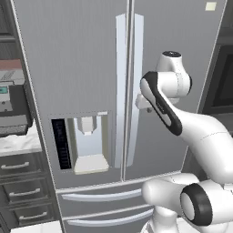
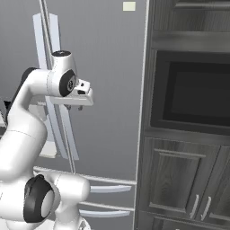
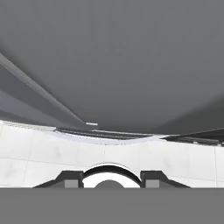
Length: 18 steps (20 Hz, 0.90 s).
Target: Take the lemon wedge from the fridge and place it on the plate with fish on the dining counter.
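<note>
Arm: I am seeing it rising from the base, elbow bending up, wrist reaching toward the fridge (image 1: 82,68) near the right door's handle (image 1: 136,86).
Gripper (image 2: 74,107): I am watching it hanging under the white hand just beside that handle; its gap I cannot tell.
Fridge: both upper doors are staying shut, so the lemon wedge's place I cannot tell.
Counts: I am counting two door handles, two lower drawers (image 1: 100,196), one water dispenser (image 1: 88,143).

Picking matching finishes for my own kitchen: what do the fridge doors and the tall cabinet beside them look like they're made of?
The fridge looks like brushed steel: even grey with a faint vertical grain and paler, glossier handles. The tall cabinet looks like dark stained wood, going by its streaky grain and framed panels.
</note>
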### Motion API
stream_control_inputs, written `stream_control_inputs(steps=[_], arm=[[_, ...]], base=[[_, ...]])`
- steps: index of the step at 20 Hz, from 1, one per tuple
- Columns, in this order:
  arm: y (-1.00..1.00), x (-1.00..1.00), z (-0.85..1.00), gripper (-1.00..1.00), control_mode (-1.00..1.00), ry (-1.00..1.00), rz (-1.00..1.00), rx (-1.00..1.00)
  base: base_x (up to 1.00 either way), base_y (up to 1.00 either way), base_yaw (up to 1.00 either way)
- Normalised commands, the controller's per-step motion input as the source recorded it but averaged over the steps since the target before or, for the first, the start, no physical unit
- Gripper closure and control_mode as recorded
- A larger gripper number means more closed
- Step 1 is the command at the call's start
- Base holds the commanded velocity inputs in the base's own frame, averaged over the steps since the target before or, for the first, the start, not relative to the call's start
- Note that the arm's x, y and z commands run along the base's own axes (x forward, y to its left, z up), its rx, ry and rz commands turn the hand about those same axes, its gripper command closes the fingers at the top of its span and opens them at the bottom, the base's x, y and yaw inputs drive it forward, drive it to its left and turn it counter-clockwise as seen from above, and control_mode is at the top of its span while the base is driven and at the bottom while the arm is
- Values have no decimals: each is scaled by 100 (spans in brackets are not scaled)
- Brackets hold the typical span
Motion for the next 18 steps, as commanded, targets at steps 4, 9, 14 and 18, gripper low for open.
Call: stream_control_inputs(steps=[4, 9, 14, 18], arm=[[0, -20, 0, -100, -100, -6, 0, 0], [0, 0, -2, -100, -100, 0, 0, 0], [21, 4, 0, -100, -100, 0, 0, 0], [29, 0, 0, -100, -100, 0, 0, 0]], base=[[0, 0, 0], [0, 0, 0], [0, 0, 0], [0, 0, 0]])
